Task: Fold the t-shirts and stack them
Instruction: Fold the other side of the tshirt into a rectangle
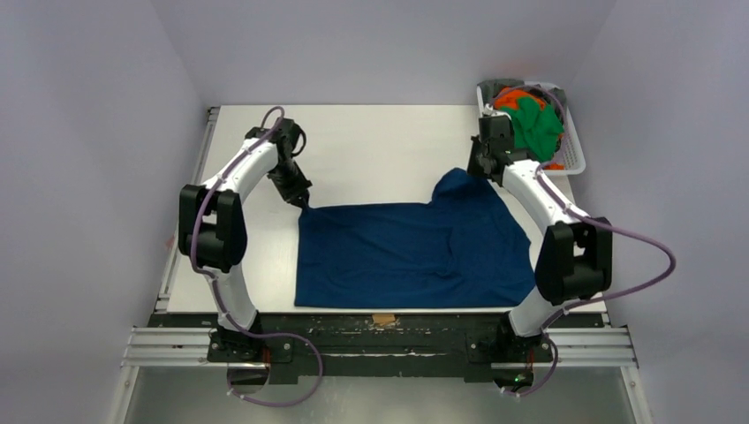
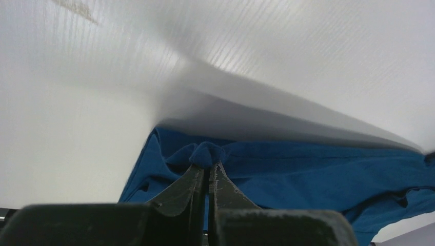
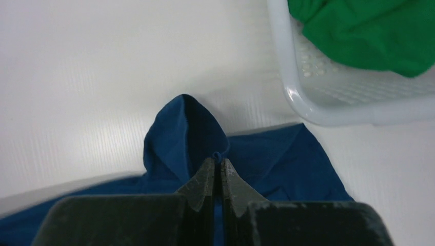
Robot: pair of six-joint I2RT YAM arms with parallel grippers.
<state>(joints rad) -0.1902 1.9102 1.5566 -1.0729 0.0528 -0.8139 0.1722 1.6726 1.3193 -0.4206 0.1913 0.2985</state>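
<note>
Grey walls enclose a white table where a navy t-shirt lies spread toward the near edge. The left gripper pinches its far left corner. The right gripper pinches the raised far right corner, near a white basket holding green cloth and orange cloth.

You have a dark blue t-shirt spread mostly flat on the desk, its lower hem running along the near edge, from the middle towards the right side. Soft wrinkles cross it. Its far-left corner is pinched in the closed left gripper, and a peak of cloth on its far-right side is pinched in the closed right gripper. At the far-right corner, a crumpled green t-shirt lies bunched against an orange one.
</note>
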